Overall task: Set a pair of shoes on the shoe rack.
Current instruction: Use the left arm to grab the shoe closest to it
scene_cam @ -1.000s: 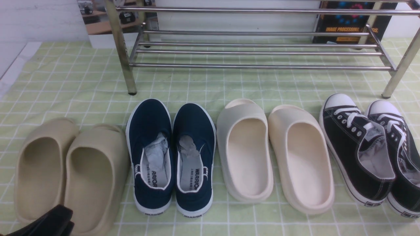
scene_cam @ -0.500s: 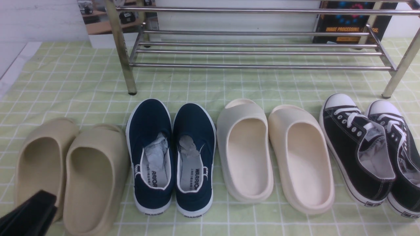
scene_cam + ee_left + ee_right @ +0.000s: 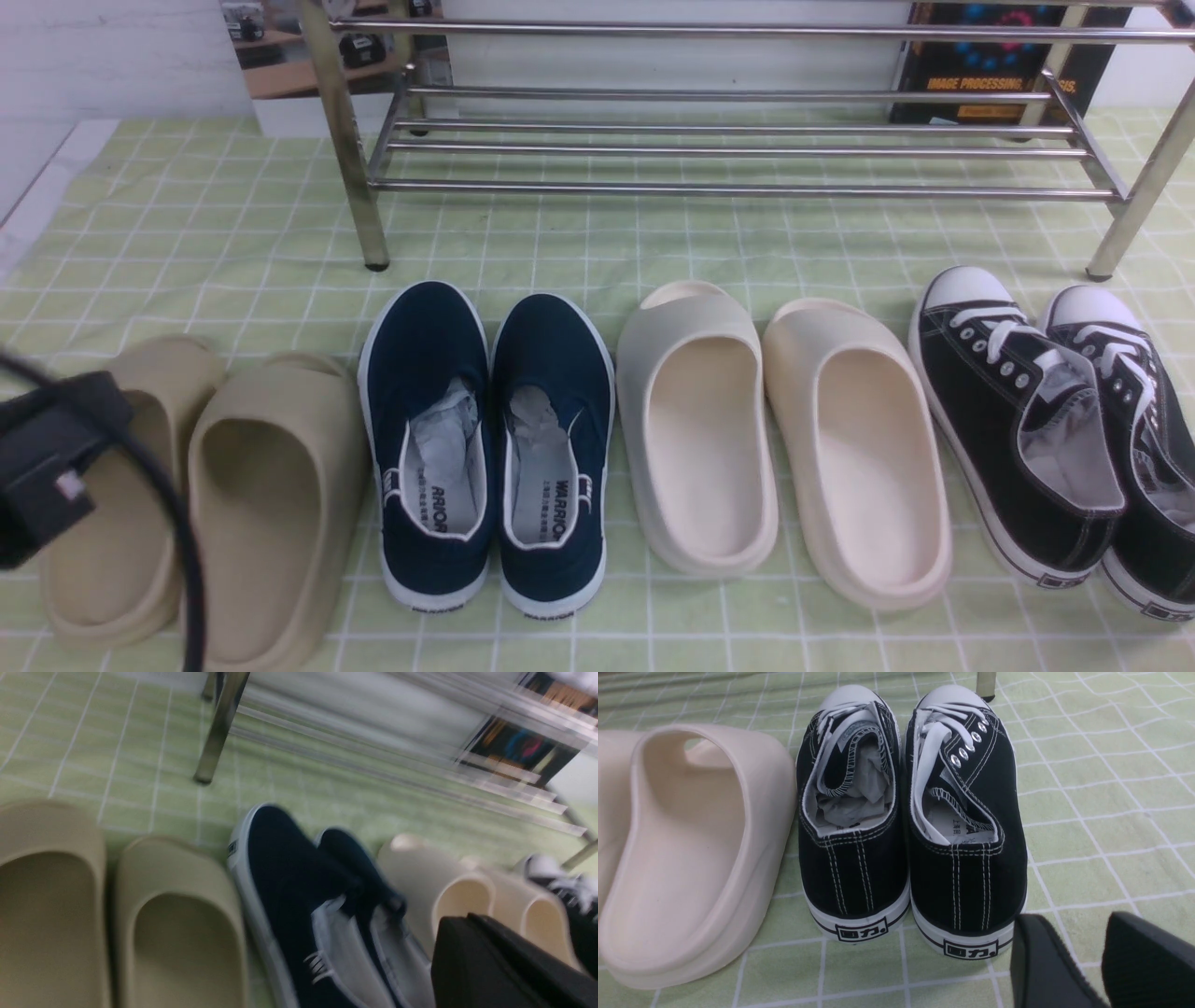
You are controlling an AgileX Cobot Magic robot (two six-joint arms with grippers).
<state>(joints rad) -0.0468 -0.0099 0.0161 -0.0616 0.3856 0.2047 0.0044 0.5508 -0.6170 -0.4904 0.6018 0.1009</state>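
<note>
Showing blurred, cropped left gripper (image 3: 467,921) closed, right gripper (image 3: 1073,917) open, shoe rack (image 3: 738,191) cut off

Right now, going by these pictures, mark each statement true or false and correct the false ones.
1. The navy shoes stand on the rack. False: they are on the checked cloth in front of it.
2. The navy shoes sit between the tan slippers and the cream slippers. True.
3. The black sneakers have no laces. False: they have white laces.
4. Paper is stuffed inside the navy shoes. True.
5. The right end effector is holding a sneaker. False: its fingers are apart with nothing between them.
</note>
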